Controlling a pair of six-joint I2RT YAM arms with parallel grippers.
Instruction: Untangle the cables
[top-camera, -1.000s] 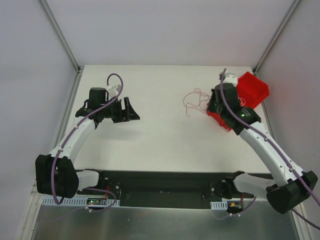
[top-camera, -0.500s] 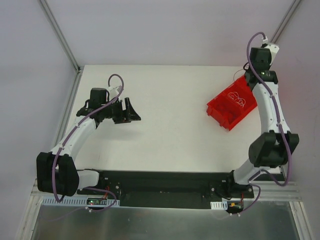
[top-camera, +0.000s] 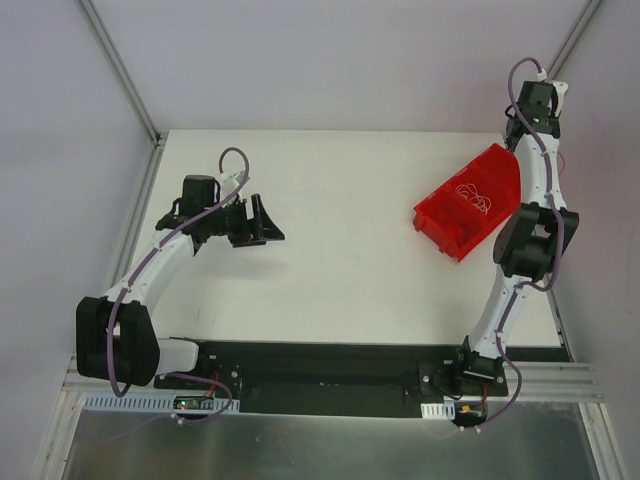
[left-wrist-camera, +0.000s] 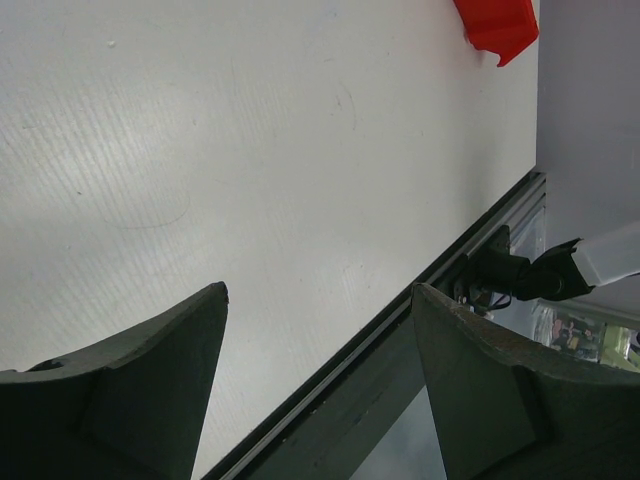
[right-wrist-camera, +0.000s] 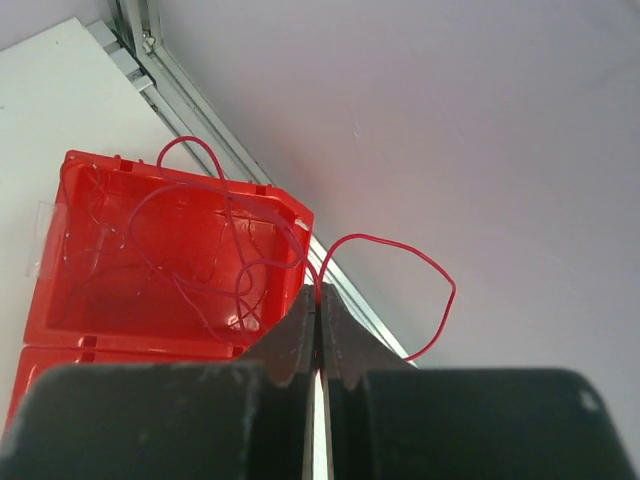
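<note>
The cables (top-camera: 473, 196) are thin red, purple and whitish wires lying tangled in a red bin (top-camera: 440, 214) at the right of the table. In the right wrist view a few loose wires cross the bin (right-wrist-camera: 70, 300). My right gripper (right-wrist-camera: 318, 296) is shut on one red wire (right-wrist-camera: 440, 275), which loops out to the right and trails back into the bin. In the top view that gripper (top-camera: 519, 130) is raised beyond the bin's far end. My left gripper (top-camera: 262, 222) is open and empty over the left of the table; it also shows in the left wrist view (left-wrist-camera: 318, 290).
The table's metal frame rail (right-wrist-camera: 170, 85) runs just behind the bin, with the enclosure wall (right-wrist-camera: 450, 120) close beyond it. In the left wrist view a corner of the bin (left-wrist-camera: 497, 25) and the table's near edge (left-wrist-camera: 400, 310) show.
My right arm has swung from over the bin to the back right corner with a red wire. The wires that hung left of the bin have swung away with that arm. The left arm barely moved.
</note>
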